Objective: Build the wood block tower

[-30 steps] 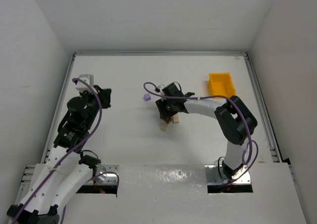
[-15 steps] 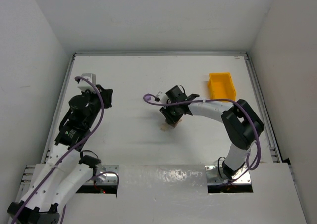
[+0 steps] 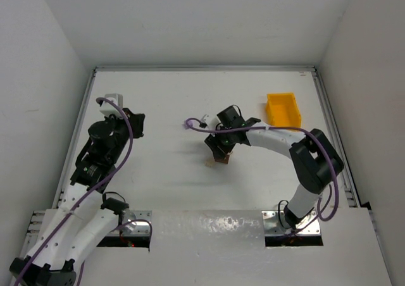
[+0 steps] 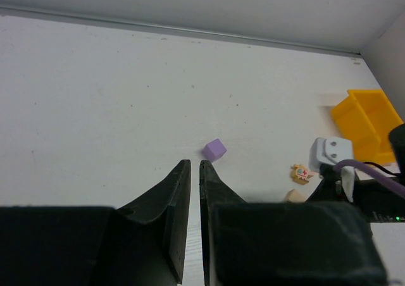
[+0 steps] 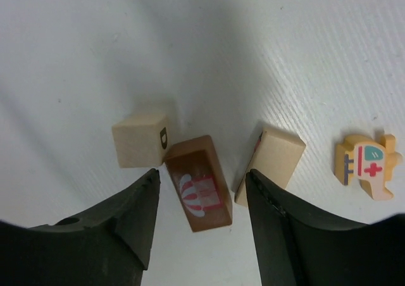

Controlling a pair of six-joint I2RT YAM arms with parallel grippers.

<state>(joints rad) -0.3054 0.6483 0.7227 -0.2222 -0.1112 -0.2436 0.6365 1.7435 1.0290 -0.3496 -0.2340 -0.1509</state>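
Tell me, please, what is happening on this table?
The right gripper hangs open, straddling a brown oblong wooden block with a printed picture. A light tan wooden cube touches its corner; another tan wooden block lies on the other side. All three lie unstacked. The left gripper sits shut, off to the side.

The right gripper [image 5: 202, 180] has its fingers [image 5: 120, 226] spread apart over the white table [image 5: 76, 58]. A brown oblong block [image 5: 198, 192] with a balloon print lies flat between them. A tan cube [image 5: 140, 140] touches its far corner. A tan block [image 5: 272, 162] lies just right, then a helicopter-shaped piece [image 5: 367, 164].
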